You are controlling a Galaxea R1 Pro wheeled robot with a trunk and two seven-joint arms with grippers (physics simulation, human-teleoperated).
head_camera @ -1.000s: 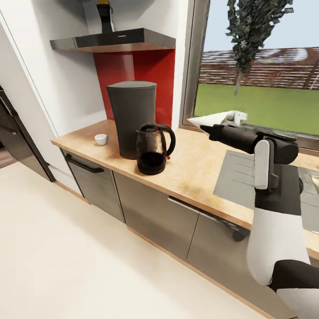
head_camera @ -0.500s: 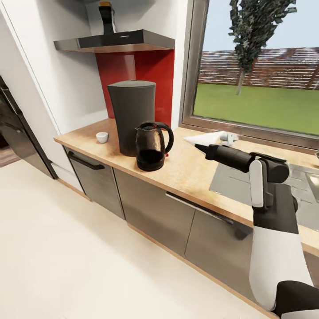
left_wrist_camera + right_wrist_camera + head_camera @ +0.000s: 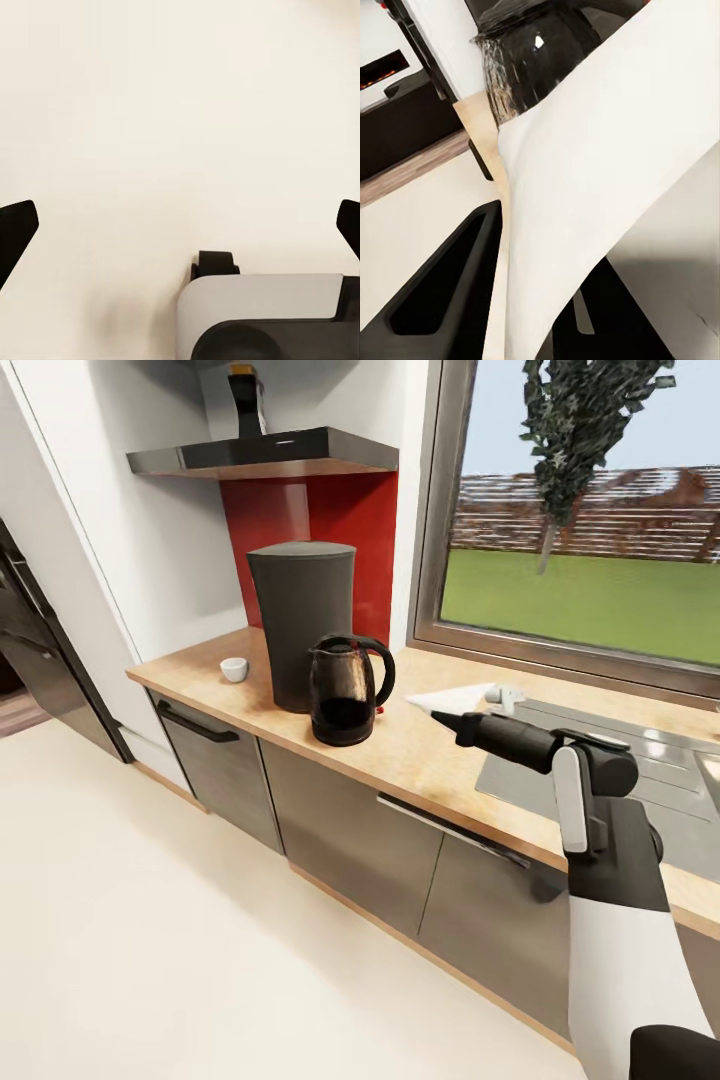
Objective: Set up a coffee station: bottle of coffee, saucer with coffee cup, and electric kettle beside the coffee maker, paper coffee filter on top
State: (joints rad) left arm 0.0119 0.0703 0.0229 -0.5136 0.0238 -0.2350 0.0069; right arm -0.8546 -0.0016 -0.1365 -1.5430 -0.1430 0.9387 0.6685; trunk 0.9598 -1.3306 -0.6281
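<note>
Here the right gripper [image 3: 447, 721] pinches the paper coffee filter [image 3: 452, 700] above the kitchen countertop [image 3: 420, 755].

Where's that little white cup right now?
In the head view the coffee cup stands on the kitchen countertop near its left end, just left of the coffee maker and apart from it, with no saucer visible under it.

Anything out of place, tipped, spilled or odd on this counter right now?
Nothing spilled or tipped. The coffee maker, electric kettle and coffee cup stand upright on the kitchen countertop. The cup has no saucer under it, and the bottle of coffee sits on the kitchen shelf.
</note>
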